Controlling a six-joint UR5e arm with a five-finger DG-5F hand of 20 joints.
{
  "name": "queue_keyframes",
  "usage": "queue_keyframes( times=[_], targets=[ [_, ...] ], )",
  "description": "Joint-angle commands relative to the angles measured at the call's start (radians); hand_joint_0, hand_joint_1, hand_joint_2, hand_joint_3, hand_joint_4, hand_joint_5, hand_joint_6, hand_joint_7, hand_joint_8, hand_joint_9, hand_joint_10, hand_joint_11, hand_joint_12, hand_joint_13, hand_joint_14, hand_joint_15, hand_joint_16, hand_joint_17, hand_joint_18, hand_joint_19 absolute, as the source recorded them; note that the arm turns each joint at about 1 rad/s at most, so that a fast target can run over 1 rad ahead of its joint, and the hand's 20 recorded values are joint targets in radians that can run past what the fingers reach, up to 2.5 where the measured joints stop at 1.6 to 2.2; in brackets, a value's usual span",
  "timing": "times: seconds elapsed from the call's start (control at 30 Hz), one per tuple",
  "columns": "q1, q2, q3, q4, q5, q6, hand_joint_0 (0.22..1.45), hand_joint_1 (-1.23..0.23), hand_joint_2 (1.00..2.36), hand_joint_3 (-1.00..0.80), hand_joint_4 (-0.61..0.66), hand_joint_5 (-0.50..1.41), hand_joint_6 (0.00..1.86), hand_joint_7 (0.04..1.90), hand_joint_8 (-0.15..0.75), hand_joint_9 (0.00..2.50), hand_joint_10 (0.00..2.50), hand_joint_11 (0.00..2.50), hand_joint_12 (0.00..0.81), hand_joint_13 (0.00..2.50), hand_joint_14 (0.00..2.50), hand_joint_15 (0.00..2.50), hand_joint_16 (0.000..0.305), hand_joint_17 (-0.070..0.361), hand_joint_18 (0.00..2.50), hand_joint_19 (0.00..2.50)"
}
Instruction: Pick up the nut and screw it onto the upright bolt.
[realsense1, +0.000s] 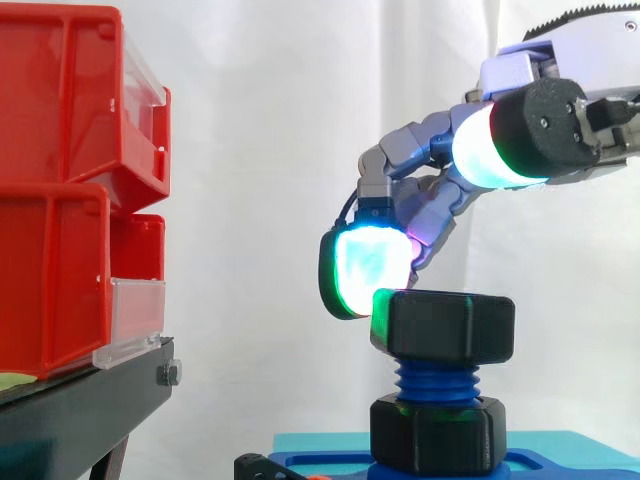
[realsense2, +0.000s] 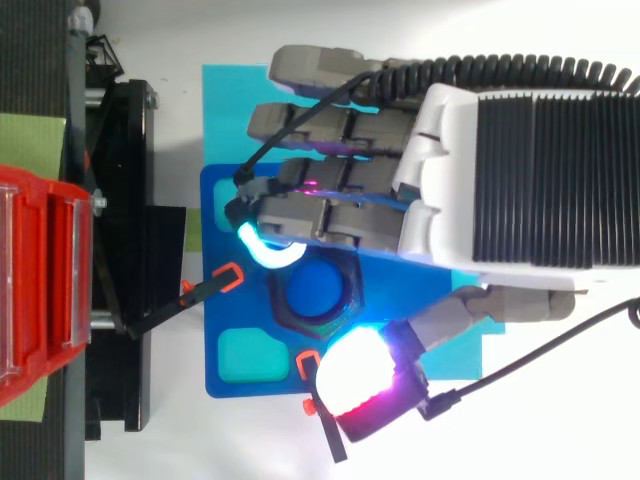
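A black hex nut (realsense1: 445, 325) sits on top of the upright blue bolt (realsense1: 437, 382), a few threads showing beneath it. From above, the nut (realsense2: 283, 310) rings the bolt's blue tip (realsense2: 315, 290). My hand (realsense2: 500, 170) reaches in from the right over the bolt with its fingers curled down. One glowing fingertip (realsense1: 365, 265) presses against the nut's upper left edge. The thumb pad (realsense1: 520, 130) stands higher, on the camera's side of the nut, off its surface. A second black nut (realsense1: 435, 432) sits at the bolt's foot on the blue base (realsense2: 225, 200).
Red bins (realsense1: 60, 200) are stacked on a black stand (realsense1: 80, 410) to the left of the bolt, with a gap between them and the hand. Small orange clips (realsense2: 228, 277) lie on the blue base near the bolt.
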Motion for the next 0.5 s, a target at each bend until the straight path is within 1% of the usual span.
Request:
queue_keyframes(
  times=[0.0,0.2,0.3,0.4,0.47],
  targets=[
    [-0.006,0.000,0.000,-0.010,-0.005,0.000,0.53,-0.24,1.00,-0.50,0.20,0.00,0.50,1.35,0.261,0.74,0.00,0.00,0.272,0.50,0.00,0.00,0.025,0.057,0.16,0.00],
    [-0.021,0.000,0.000,-0.016,-0.013,-0.003,0.54,-0.27,1.00,-0.50,0.16,0.01,0.50,1.34,0.267,0.88,0.00,0.00,0.251,0.58,0.00,0.00,0.021,0.047,0.22,0.00],
    [-0.026,0.000,0.000,-0.016,-0.016,-0.003,0.54,-0.28,1.00,-0.50,0.15,0.03,0.50,1.34,0.270,0.94,0.00,0.00,0.241,0.61,0.00,0.00,0.020,0.045,0.25,0.00],
    [-0.029,0.001,0.000,-0.016,-0.019,-0.003,0.55,-0.29,1.00,-0.50,0.12,0.05,0.50,1.33,0.250,1.06,0.00,0.00,0.226,0.65,0.00,0.00,0.018,0.040,0.29,0.00],
    [-0.032,0.001,0.000,-0.016,-0.025,-0.003,0.55,-0.30,1.00,-0.50,0.12,0.06,0.50,1.33,0.252,1.12,0.00,0.00,0.218,0.67,0.00,0.00,0.017,0.037,0.31,0.00]
  ],
)
